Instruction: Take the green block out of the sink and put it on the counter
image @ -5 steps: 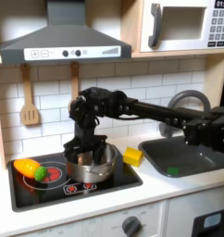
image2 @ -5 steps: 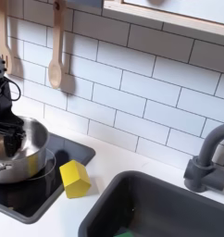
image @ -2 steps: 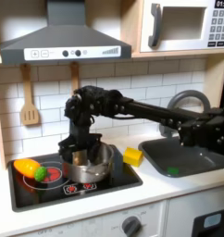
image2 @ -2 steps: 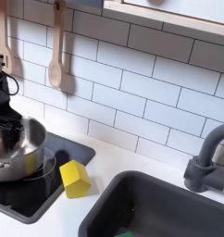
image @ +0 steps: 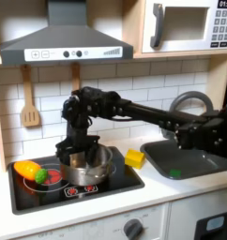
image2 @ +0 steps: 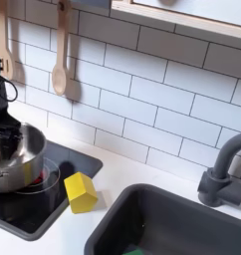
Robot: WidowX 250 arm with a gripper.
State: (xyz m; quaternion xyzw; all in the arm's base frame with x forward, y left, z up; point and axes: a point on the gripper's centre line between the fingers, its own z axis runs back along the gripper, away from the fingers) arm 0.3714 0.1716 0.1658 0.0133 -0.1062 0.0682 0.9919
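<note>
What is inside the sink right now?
In the first exterior view the green block lies on the floor of the sink, near its front edge. The near wall hides the floor just behind it, so anything lying there cannot be seen.

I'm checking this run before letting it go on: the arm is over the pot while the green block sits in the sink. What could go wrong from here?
1. The gripper sits at the metal pot on the stovetop, so swinging away could drag or tip the pot.
2. The yellow block lies on the counter between pot and sink; a low sweep might knock it in.
3. The green block is small and low in the basin, near the front wall, so the grasp may miss.
</note>
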